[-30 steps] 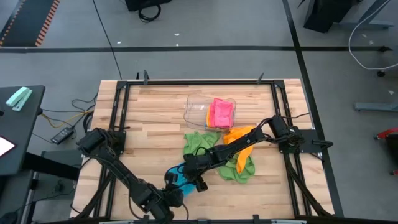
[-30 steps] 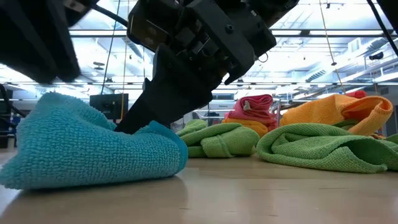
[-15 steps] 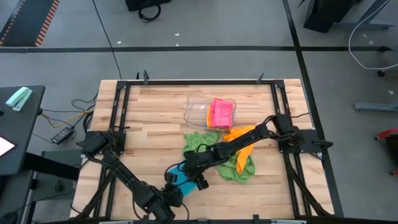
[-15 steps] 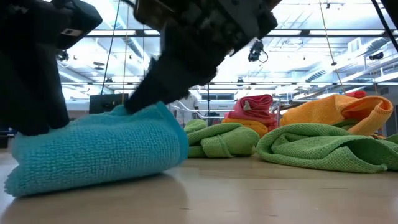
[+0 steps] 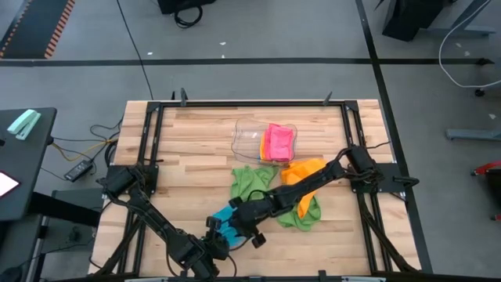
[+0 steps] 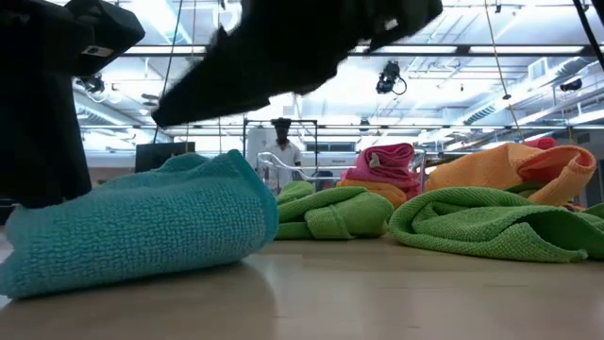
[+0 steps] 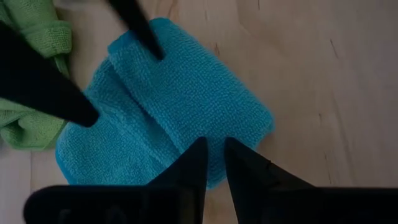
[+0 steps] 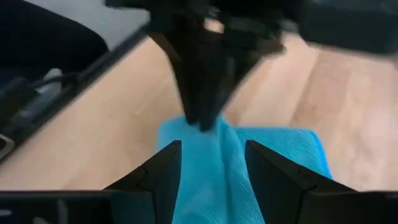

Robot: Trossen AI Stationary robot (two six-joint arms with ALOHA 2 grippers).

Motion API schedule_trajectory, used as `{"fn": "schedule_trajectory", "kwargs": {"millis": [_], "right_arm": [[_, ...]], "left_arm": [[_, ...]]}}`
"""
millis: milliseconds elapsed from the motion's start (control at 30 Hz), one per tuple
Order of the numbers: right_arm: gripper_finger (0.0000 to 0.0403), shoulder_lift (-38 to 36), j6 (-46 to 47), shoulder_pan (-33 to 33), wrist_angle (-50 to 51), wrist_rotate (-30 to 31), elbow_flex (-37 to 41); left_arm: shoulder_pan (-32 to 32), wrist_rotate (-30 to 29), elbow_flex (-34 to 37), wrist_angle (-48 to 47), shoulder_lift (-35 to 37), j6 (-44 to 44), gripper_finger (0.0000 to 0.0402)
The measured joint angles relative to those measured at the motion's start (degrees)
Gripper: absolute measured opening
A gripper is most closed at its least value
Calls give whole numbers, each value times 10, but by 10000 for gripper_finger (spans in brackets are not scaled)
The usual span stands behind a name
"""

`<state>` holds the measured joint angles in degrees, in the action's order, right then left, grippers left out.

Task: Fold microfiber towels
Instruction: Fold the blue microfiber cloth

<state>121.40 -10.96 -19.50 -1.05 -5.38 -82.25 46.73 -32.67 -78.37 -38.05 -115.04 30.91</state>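
A folded blue towel is lying up front; green, orange and pink towels are sitting crumpled behind it.

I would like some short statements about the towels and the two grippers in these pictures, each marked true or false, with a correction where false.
1. The blue towel lies folded on the wooden table. True.
2. The pink towel lies in the clear tray. True.
3. The right gripper grips the orange towel. False: its fingers stand apart over the blue towel.
4. The left gripper hovers over the green towels. False: it is at the blue towel's edge, fingers nearly together.
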Motion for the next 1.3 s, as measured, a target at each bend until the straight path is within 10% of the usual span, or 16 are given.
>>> {"fn": "schedule_trajectory", "kwargs": {"millis": [300,1300], "right_arm": [[186,2,39,15,-120,25,119],[186,-45,64,20,-109,32,128]], "left_arm": [[0,-2,0,0,-12,18,72],[18,13,-1,-15,20,-15,64]]}}
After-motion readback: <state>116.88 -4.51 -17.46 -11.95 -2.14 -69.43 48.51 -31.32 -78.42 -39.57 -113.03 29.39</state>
